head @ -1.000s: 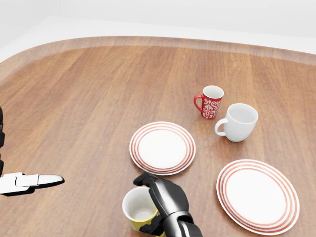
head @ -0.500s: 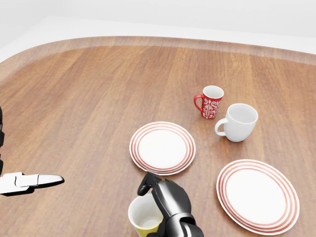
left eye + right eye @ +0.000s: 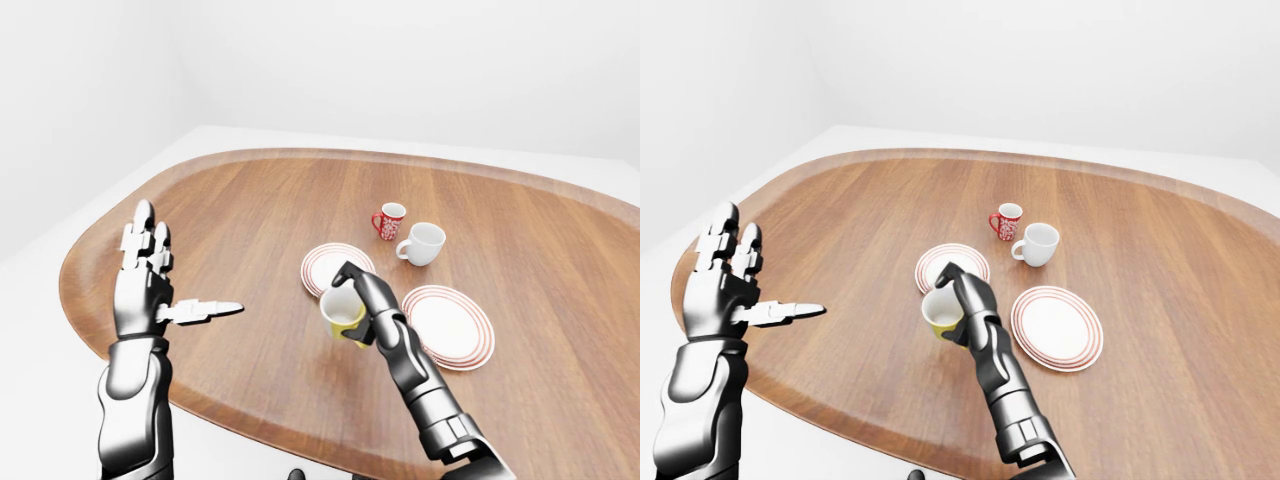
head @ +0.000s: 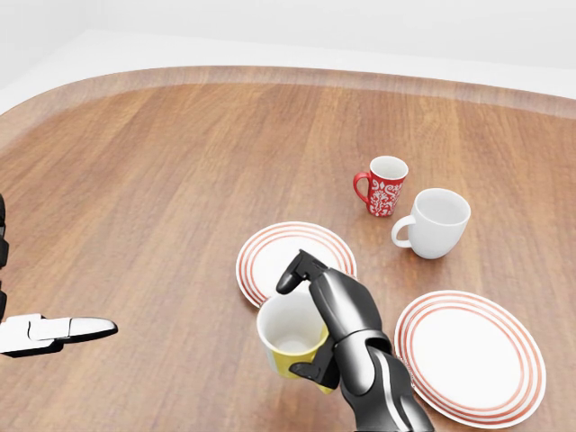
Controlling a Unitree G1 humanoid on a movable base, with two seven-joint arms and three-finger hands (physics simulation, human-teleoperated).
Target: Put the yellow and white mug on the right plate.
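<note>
My right hand (image 4: 310,315) is shut on the yellow and white mug (image 4: 290,336) and holds it above the table, just below the left plate (image 4: 270,261) in the head view. The mug's opening tilts toward the camera. The right plate (image 4: 470,355), white with red rings, lies at the lower right, to the right of my hand. My left hand (image 3: 150,285) is open and empty, raised at the left of the left-eye view; only its thumb (image 4: 54,330) shows in the head view.
A red patterned mug (image 4: 384,185) and a plain white mug (image 4: 436,222) stand above the two plates in the head view. The oval wooden table (image 4: 162,180) stretches wide to the left and top. Its rim curves along the top.
My right hand has lifted the yellow and white mug and carried it up and to the right, toward the plates. The left hand has not moved.
</note>
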